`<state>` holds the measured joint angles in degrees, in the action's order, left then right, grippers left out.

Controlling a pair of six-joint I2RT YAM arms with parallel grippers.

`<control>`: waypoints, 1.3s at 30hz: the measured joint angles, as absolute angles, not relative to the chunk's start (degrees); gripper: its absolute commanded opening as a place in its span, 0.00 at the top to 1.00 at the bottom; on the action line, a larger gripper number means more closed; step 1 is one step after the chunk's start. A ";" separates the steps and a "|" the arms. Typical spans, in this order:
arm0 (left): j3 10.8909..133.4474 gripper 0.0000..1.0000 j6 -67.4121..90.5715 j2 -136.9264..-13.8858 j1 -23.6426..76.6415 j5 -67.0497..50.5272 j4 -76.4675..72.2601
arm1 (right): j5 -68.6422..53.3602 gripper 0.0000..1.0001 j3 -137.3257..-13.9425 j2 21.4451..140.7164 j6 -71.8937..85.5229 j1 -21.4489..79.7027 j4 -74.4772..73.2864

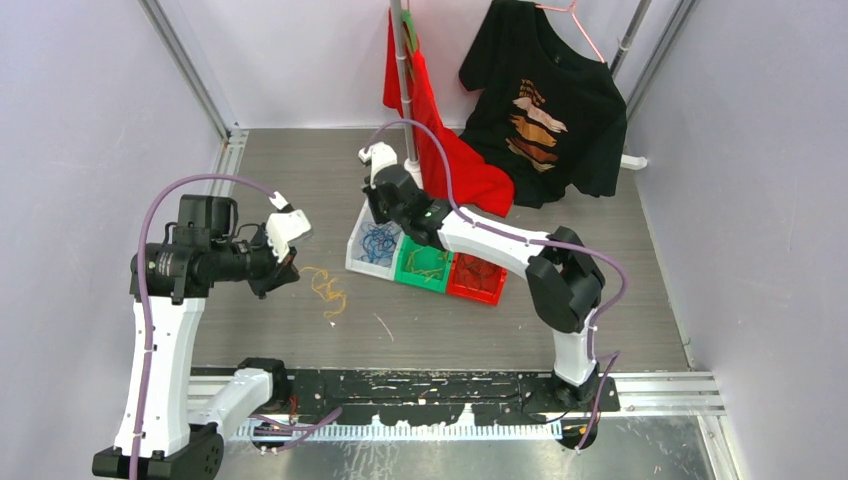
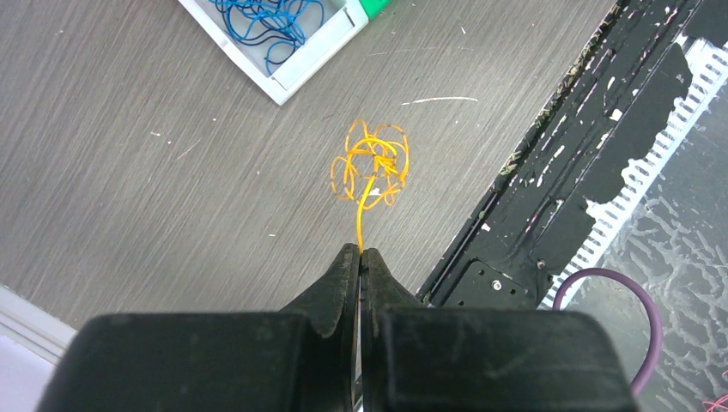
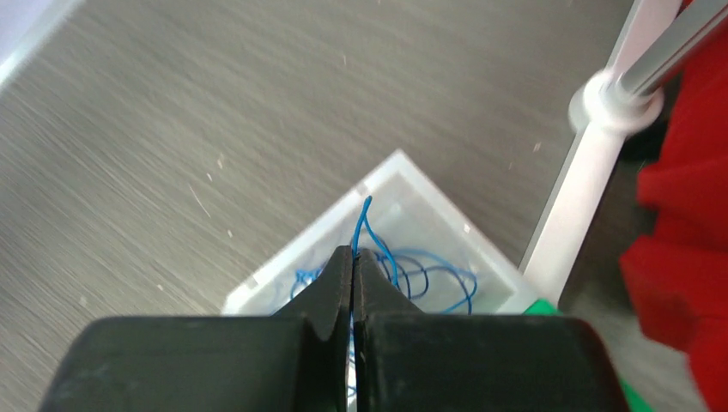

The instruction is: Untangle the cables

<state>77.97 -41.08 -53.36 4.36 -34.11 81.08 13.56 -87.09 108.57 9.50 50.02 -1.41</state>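
Two pairs of jaws are pinched shut, each on a single strand. The left gripper (image 2: 360, 253) nips the end of a yellow wire (image 2: 359, 225), probably to draw it out of its knotted loops (image 2: 371, 163) over the table (image 2: 172, 172). The right gripper (image 3: 354, 253) holds a blue wire (image 3: 365, 219) above the white bin (image 3: 446, 206) of blue strands, apparently sorting by colour.

Your left gripper (image 1: 287, 268) holds a yellow cable tangle (image 1: 328, 290) above the grey table (image 1: 450, 335). Your right gripper (image 1: 374, 216) hangs over the white bin (image 1: 353, 250) of blue cables (image 1: 378, 241); a green bin (image 1: 421, 284) and a red bin (image 1: 472, 295) line up beside it.
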 measured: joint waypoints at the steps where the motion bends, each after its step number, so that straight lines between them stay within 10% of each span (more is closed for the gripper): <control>1: 77.97 1.00 -41.08 -53.36 4.36 -34.11 81.08 | 13.34 0.99 -86.56 109.43 9.80 50.02 -2.15; 9: 77.95 1.00 -40.93 -53.39 4.36 -34.11 81.06 | 12.64 0.97 -85.52 114.39 11.49 50.02 -5.50; 12: 77.95 1.00 -40.91 -53.39 4.36 -34.13 81.06 | 12.67 0.67 -85.73 116.16 12.08 50.02 -6.24; 15: 77.95 1.00 -40.91 -53.39 4.36 -34.17 81.01 | 12.71 0.59 -85.95 117.32 12.67 49.74 -7.38; 39: 77.97 1.00 -38.41 -58.30 5.17 -38.20 80.55 | 8.62 0.44 -88.03 107.37 13.45 46.22 -8.78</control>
